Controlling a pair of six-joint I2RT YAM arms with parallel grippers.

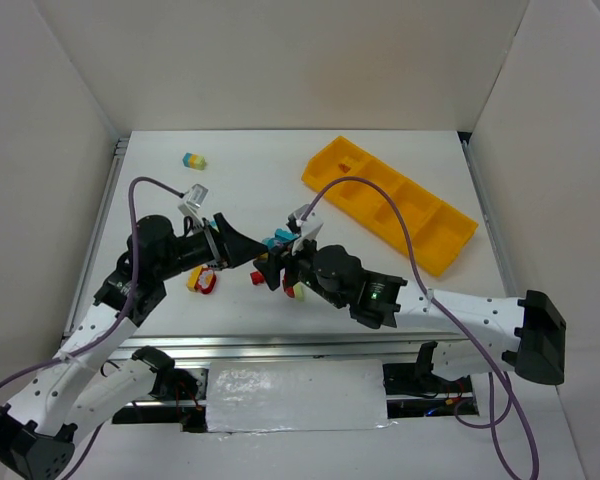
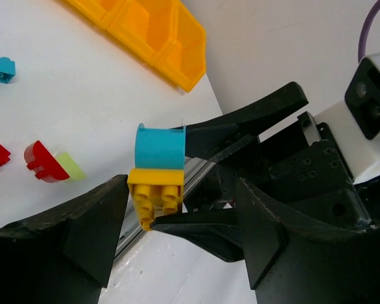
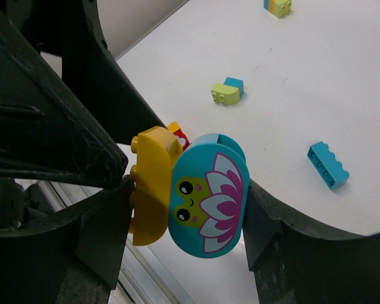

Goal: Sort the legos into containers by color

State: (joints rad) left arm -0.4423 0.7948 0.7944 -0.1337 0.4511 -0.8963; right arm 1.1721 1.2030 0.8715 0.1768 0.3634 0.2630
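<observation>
Holds the teal-and-yellow clump (image 3: 190,196) aloft over the near half of the tabletop (image 1: 260,160), clamped along its stacking axis in the right end effector (image 3: 180,212), with the left end effector (image 2: 180,190) part-open, gripping nothing, straddling the yellow half crosswise, tray (image 1: 325,165) well apart toward the far-right corner.

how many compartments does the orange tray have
4, side by side in one row along the orange tray. The row runs diagonally from the tray's far-left end to its near-right end, on the right side of the table. None appears hidden.
</observation>
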